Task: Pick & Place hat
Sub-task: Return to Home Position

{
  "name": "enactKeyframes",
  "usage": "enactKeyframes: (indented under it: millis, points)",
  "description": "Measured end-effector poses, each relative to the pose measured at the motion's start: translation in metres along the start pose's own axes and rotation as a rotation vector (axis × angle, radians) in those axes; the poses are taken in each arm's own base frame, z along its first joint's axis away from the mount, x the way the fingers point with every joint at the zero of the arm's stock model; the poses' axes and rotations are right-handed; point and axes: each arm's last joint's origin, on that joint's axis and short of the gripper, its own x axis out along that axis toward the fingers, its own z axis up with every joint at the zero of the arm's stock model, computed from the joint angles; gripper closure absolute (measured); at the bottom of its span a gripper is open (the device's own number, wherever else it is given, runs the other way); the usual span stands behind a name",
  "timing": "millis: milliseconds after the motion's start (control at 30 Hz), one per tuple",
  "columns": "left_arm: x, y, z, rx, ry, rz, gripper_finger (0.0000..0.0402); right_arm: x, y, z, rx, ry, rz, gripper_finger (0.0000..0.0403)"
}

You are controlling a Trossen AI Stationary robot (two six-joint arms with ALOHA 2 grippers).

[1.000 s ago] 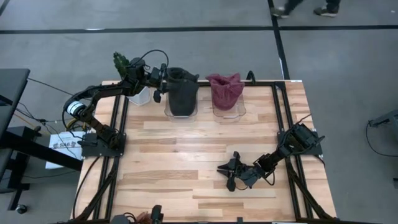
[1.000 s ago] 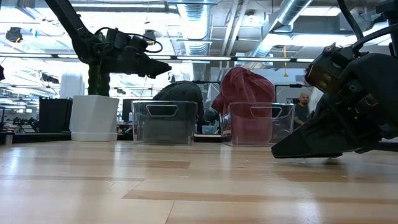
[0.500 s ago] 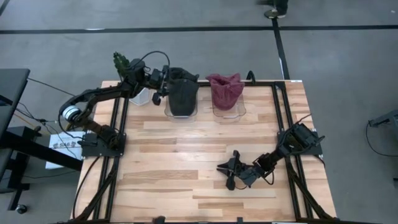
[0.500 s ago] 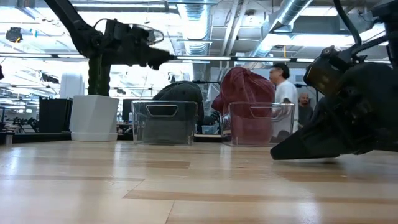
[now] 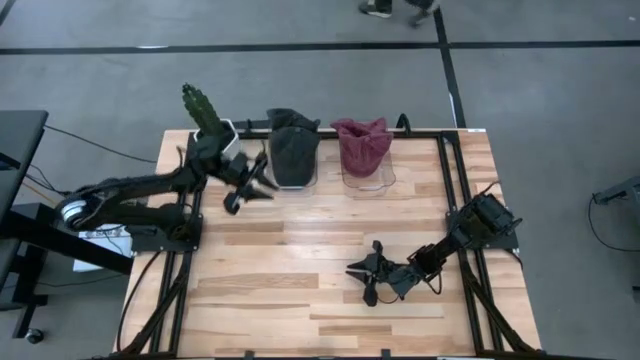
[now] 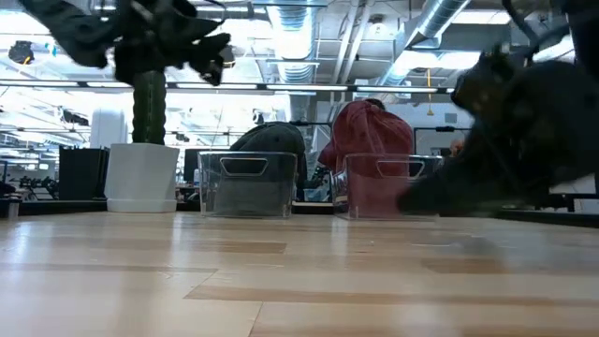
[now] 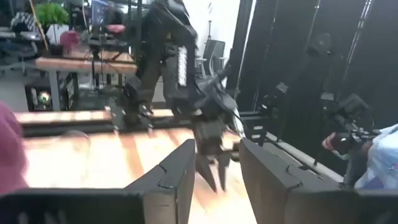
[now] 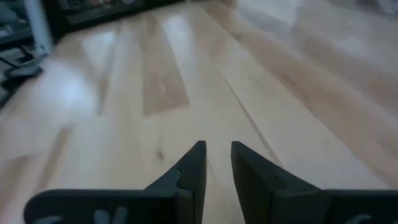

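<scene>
A dark grey hat [image 5: 292, 155] sits in a clear bin [image 6: 248, 187] at the table's far edge, its crown rising above the rim [image 6: 271, 139]. A maroon hat [image 5: 362, 147] sits the same way in the clear bin to its right [image 6: 388, 187]. My left gripper [image 5: 252, 190] hangs open above the table, just near and left of the dark hat's bin, holding nothing [image 7: 217, 149]. My right gripper [image 5: 364, 280] lies low over the table's near right part, open and empty [image 8: 217, 149].
A white pot [image 6: 140, 178] with a green cactus [image 5: 198, 103] stands at the far left corner, behind the left arm. Black rails run along the table's left and right sides. Bare wood lies between the bins and the right gripper. A person walks on the floor beyond the table.
My left gripper has drawn back from the dark hat's bin toward the near edge, swinging round to point toward the table's right and near side. It stays open and carries nothing. The dark hat has stayed in its bin.
</scene>
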Motion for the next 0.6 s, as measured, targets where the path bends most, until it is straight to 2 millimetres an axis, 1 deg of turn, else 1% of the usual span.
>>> enactKeyframes:
  millis: [133, 267, 367, 433, 500, 600]
  points:
    - [-0.001, -0.037, -0.022, -0.013, -0.005, 0.044, 0.0289, -0.007, 0.006, 0.02, -0.055, -0.039, 0.067, 0.0337]
    - [-0.002, -0.065, -0.038, -0.017, -0.033, 0.151, 0.0297, -0.02, 0.013, 0.051, -0.129, -0.116, 0.148, 0.0337]
    - [-0.003, -0.08, -0.045, -0.041, -0.06, 0.188, 0.0298, -0.035, 0.015, 0.077, -0.218, -0.167, 0.216, 0.0337]
    - [-0.003, -0.088, -0.05, -0.059, -0.068, 0.178, 0.0298, -0.048, 0.014, 0.093, -0.266, -0.187, 0.246, 0.0337]
    - [-0.003, -0.095, -0.054, -0.083, -0.068, 0.144, 0.0298, -0.06, 0.01, 0.108, -0.302, -0.186, 0.265, 0.0337]
    - [-0.004, -0.104, -0.062, -0.132, -0.059, 0.098, 0.0299, -0.08, -0.002, 0.126, -0.333, -0.154, 0.284, 0.0337]
